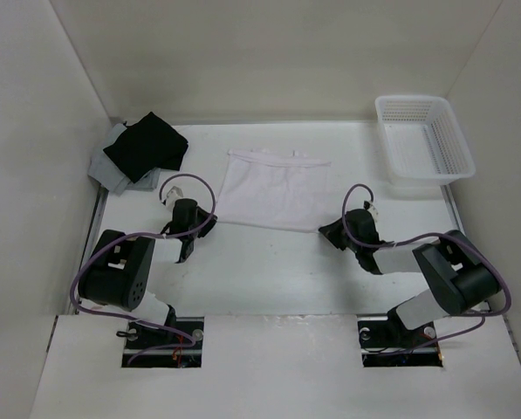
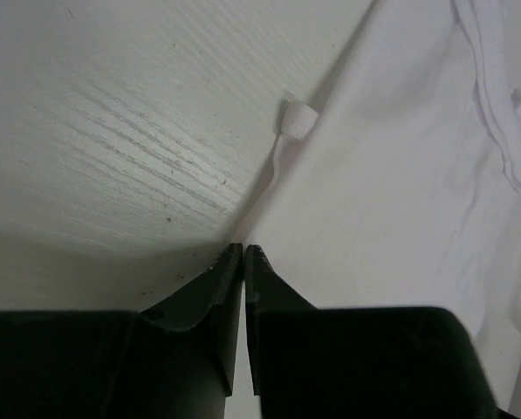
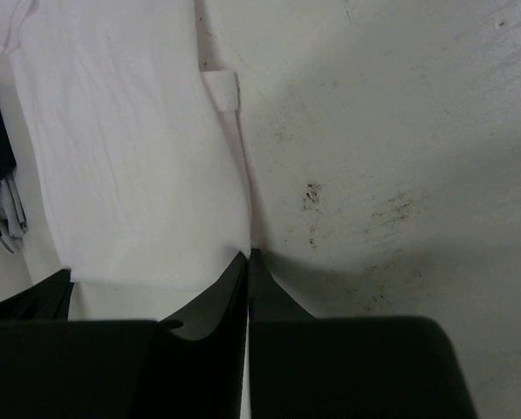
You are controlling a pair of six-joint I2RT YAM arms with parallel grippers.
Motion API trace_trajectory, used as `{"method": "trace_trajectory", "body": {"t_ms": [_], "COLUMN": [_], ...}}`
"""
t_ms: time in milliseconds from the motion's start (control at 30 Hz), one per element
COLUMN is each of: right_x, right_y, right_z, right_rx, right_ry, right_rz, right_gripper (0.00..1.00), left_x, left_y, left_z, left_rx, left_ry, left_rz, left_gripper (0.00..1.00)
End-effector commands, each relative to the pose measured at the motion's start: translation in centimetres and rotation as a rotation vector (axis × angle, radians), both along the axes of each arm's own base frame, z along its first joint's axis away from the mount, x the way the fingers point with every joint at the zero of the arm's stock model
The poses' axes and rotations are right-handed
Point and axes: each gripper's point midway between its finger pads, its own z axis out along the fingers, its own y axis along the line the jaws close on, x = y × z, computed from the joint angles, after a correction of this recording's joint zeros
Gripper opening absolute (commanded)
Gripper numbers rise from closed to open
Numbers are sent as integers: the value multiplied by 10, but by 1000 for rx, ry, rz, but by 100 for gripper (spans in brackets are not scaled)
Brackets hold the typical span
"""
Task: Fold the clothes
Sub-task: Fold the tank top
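One white garment (image 1: 273, 188), faintly pink, lies flat at mid-surface (image 1: 269, 279), with its straps toward the far wall. Left hand (image 2: 243, 250): fingers together, pinched on the garment's near left corner. Right hand (image 3: 249, 255): fingers together, pinched on the near right corner; a small tag (image 3: 221, 92) sits farther up that edge. One white basket (image 1: 426, 140), far right. One black cloth (image 1: 147, 144) on a grey stack (image 1: 112, 170), far left corner.
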Motion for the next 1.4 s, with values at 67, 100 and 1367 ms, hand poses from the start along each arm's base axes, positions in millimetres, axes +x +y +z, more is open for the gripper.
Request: {"method": "trace_trajectory", "body": {"t_ms": [67, 100, 1367], "right_x": [10, 9, 150], "right_y": [-7, -6, 5], "right_z": [21, 32, 168], "right_rx": [-17, -17, -237], "right_ry": [-76, -111, -254], "right_rz": [-21, -8, 213], "right_gripper": [0, 0, 0], "left_x": [6, 6, 100], "left_y": [-1, -1, 16], "left_z": [30, 42, 160], "left_rx": [-34, -46, 16], "left_ry": [-100, -127, -270], "left_rz": [1, -4, 74], "left_gripper": [1, 0, 1]}}
